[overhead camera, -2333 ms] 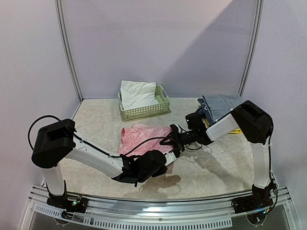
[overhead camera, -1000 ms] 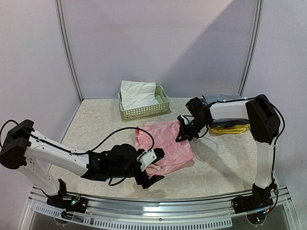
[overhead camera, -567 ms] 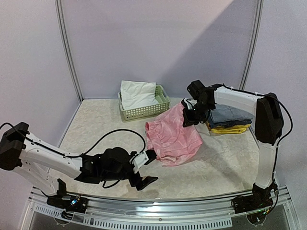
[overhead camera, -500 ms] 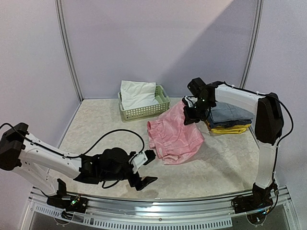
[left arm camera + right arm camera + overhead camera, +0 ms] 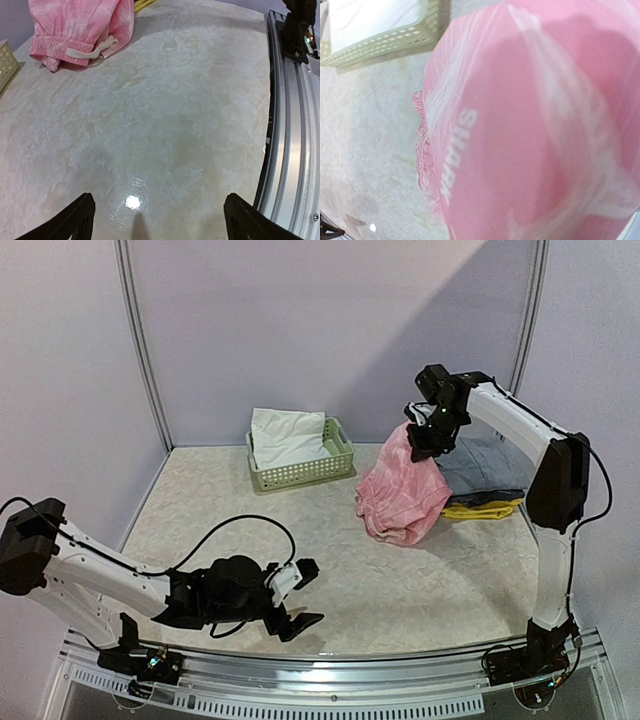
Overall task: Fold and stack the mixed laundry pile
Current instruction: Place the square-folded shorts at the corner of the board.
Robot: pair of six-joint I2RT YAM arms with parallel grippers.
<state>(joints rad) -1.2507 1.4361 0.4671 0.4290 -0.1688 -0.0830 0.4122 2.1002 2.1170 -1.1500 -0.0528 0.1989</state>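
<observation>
My right jaws, pinching the one pink piece point(image 5: 404, 496), have lifted it from the middle toward the right edge; left jaws hang spread over open surface point(image 5: 440, 585).

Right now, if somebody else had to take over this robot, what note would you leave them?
Left fingers: open, empty, low near the table's front edge.
Right fingers: shut on the pink piece, raised, its lower end on the table beside the folded stack.
White piece: in the basket.
Done: blue and yellow clothes folded, stacked.
Left: probably set the pink piece on the stack, then fold the white one.
</observation>
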